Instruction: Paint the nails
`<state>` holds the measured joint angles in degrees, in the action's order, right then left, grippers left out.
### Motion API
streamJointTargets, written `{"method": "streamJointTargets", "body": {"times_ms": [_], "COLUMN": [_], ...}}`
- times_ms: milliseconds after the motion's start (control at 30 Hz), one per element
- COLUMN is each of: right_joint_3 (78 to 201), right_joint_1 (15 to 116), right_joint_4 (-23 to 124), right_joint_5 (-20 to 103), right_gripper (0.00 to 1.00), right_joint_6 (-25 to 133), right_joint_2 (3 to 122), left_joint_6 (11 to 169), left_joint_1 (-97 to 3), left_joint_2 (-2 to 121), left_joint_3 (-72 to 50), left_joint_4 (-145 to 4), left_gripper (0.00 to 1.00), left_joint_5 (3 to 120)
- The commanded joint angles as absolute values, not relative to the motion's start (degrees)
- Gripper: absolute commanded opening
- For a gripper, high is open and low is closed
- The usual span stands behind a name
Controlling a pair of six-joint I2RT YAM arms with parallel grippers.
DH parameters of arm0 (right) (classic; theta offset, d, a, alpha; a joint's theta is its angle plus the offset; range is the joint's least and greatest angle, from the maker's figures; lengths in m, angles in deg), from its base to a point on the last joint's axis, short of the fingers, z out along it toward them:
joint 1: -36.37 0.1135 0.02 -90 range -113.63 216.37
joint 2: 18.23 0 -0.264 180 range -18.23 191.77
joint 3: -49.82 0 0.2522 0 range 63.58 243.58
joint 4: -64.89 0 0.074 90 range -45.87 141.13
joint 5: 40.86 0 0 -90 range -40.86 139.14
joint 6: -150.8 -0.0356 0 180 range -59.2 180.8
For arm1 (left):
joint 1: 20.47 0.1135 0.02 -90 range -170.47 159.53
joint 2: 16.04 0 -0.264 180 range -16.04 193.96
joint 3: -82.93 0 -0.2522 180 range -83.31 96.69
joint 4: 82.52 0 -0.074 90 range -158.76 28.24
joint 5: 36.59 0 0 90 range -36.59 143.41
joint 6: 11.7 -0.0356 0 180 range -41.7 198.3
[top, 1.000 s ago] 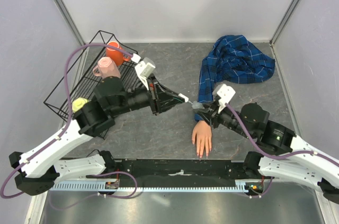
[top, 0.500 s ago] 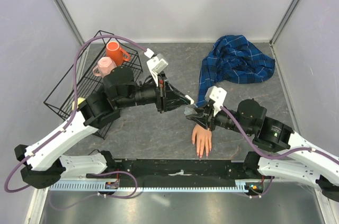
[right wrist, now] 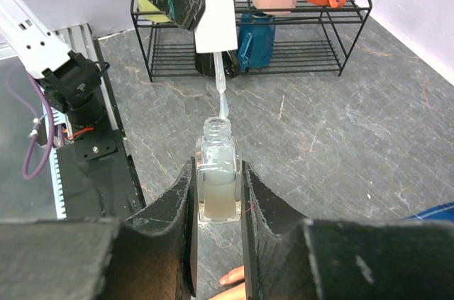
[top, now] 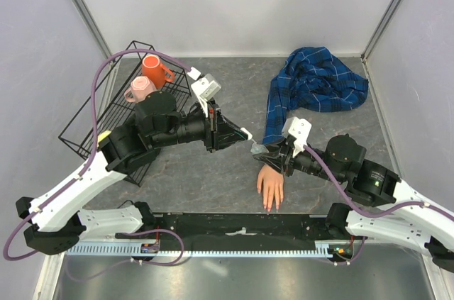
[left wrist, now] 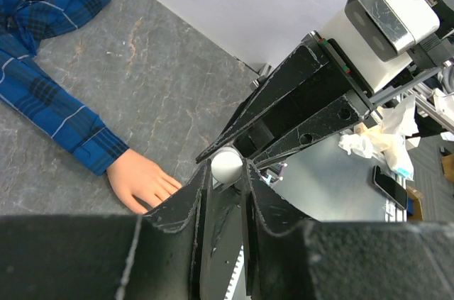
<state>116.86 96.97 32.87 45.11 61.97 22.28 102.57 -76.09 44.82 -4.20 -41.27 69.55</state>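
The pale mannequin hand (top: pixel 270 183) lies palm down at the near edge, fingers toward the arm bases, its blue plaid sleeve (top: pixel 312 84) trailing to the back right. Its nails are too small to make out. My right gripper (right wrist: pixel 216 193) is shut on a small clear bottle (right wrist: pixel 216 179), open at the neck, high above the wrist of the hand. My left gripper (left wrist: pixel 225 167) is shut on the white cap (right wrist: pixel 215 6). The cap's brush (right wrist: pixel 221 94) hangs with its tip at the bottle's mouth. The hand also shows in the left wrist view (left wrist: pixel 140 181).
A black wire rack (top: pixel 120 112) stands at the back left with an orange mug (top: pixel 153 69), a pink mug (top: pixel 142 91) and a yellow item (top: pixel 106 139). The heaped shirt fills the back right corner. Grey walls close three sides.
The two grippers came closer together half a second ago, then the left one drew back a little. The right gripper with the bottle has shifted slightly left. The hand has not moved.
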Motion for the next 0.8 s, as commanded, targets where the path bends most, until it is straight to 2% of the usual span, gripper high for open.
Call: {"method": "streamJointTargets", "body": {"times_ms": [0,767], "right_joint_3": [118.52,118.16], "right_joint_1": [97.02,97.02], "right_joint_4": [34.26,34.35], "right_joint_5": [46.68,46.94], "right_gripper": [0.00,0.00], "right_joint_6": [62.82,62.82], "right_joint_2": [21.59,21.58], "left_joint_6": [100.97,102.38], "left_joint_1": [-76.02,-75.93], "left_joint_2": [43.47,44.08], "left_joint_3": [-2.45,-5.79], "left_joint_4": [-41.07,-43.17], "left_gripper": [0.02,0.02], "left_joint_5": [67.30,67.21]}}
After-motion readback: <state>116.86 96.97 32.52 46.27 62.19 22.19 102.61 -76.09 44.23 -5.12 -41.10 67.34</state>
